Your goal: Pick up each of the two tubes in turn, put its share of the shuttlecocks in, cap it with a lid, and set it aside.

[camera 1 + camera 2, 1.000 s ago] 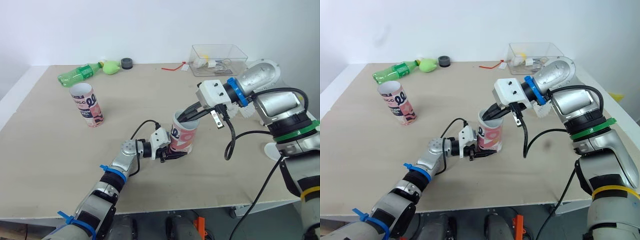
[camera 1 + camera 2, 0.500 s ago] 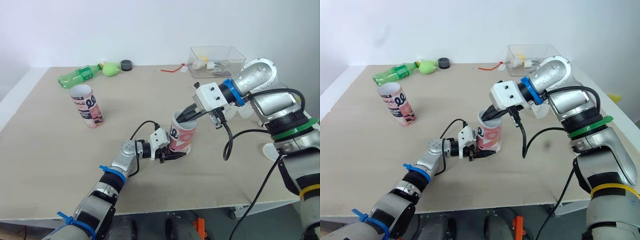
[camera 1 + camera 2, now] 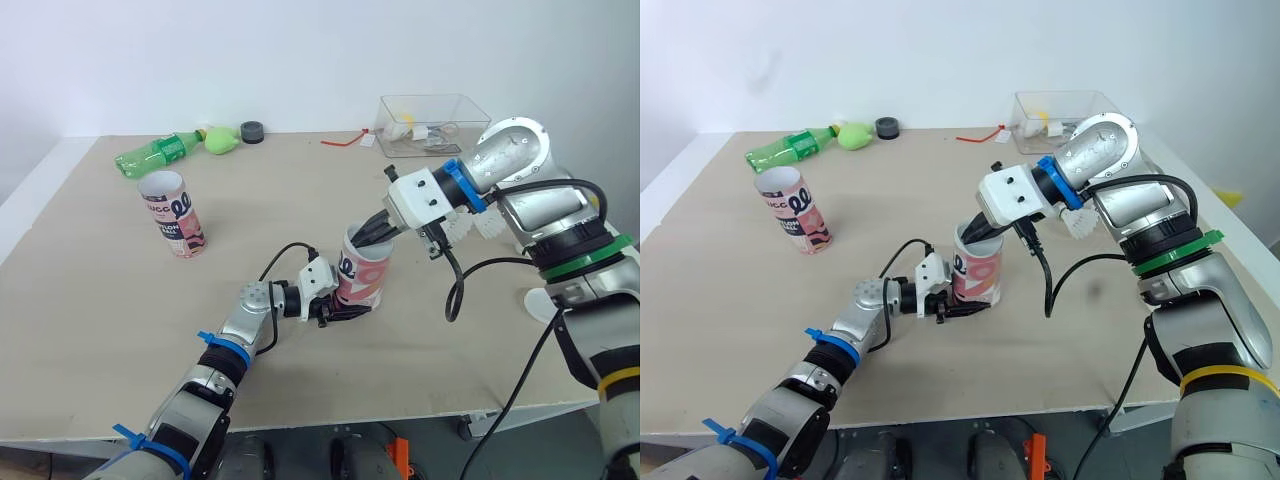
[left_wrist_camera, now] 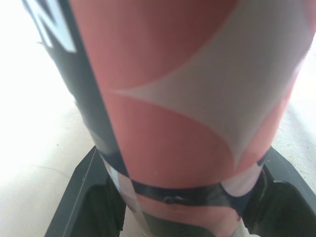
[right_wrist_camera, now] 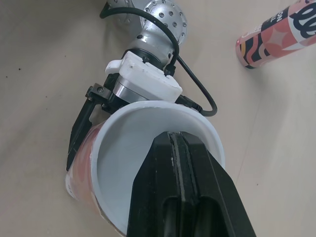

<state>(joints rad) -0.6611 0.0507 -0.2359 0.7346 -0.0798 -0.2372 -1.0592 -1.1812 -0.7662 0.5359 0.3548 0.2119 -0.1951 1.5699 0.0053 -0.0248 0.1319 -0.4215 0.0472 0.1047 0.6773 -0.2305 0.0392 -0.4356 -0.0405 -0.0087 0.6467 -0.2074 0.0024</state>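
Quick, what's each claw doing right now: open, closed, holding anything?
Left claw: closed on the tube.
Right claw: closed, nothing seen between its fingers, tips inside the tube's mouth.

pink, white and black printed paper tube (image 3: 362, 278): faintly glossy outside, smooth matt white inside. right gripper (image 5: 177, 137): matt black plastic fingers. beige table top (image 3: 100, 290): matt, faintly speckled board. clear rectangular box (image 3: 435, 118): glossy transparent plastic.

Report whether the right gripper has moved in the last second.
Yes, slightly: against the tube held by the left gripper, the right gripper has only tilted, its fingertips staying about as deep in the tube's mouth.
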